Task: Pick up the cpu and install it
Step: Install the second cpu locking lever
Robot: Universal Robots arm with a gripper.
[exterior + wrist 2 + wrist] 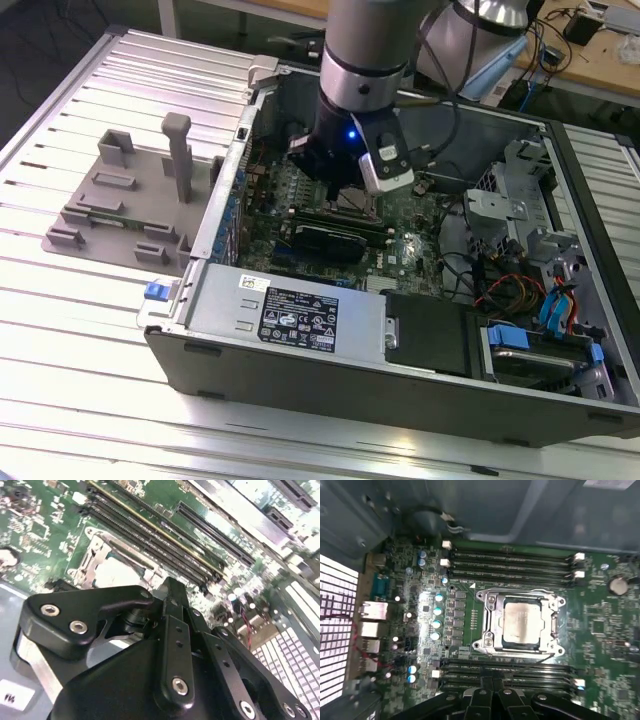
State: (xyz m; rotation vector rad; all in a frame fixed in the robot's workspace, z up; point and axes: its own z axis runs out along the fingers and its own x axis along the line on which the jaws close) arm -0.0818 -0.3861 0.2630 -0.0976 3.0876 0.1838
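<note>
1. At the left of the exterior view, a grey plastic fixture (130,205) with an upright post lies on the ribbed metal desk (80,330), just beside the open computer case (400,370).
2. In the middle of that view, the arm (365,50) reaches down into the case, and its gripper (345,185) hangs just above the green motherboard (300,185), over the socket area.
3. At the right of the exterior view, red, black and blue cables (520,290) sit bundled in the case near the drive bays.
4. In the first wrist view, the cpu (522,622) lies flat inside the metal socket frame (520,625), right of the frame's middle, with its silver top facing up.
5. Black memory slots (510,562) run in rows above and below the socket in that view, and the dark gripper linkage shows at the bottom edge.
6. In the second wrist view, the pale cpu surface (120,572) sits left of centre, apart from the black gripper (170,587) body in the foreground.
7. I cannot tell how wide the gripper is; nothing is seen held in it.
</note>
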